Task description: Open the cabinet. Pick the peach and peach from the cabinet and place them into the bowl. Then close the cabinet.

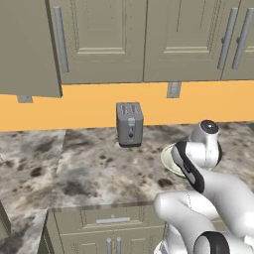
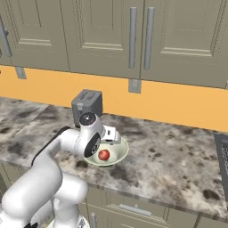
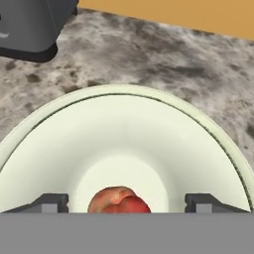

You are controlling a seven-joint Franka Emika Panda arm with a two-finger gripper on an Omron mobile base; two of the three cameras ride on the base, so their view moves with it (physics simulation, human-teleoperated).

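One reddish peach (image 2: 103,155) sits in the bowl (image 2: 121,152); end effector (image 3: 126,202) open above it. Left: second peach, then closing the cabinet door (image 1: 27,47), ajar.

A grey toaster (image 1: 130,124) stands upright on the mottled stone counter (image 2: 178,160), against the orange wall strip (image 1: 89,106); in the hand view its dark base sits well beyond the fingers, up and to their left. Two small grey brackets (image 2: 134,85) hang on that strip. Lower cabinets with short handles (image 1: 113,220) sit below the counter's front edge.
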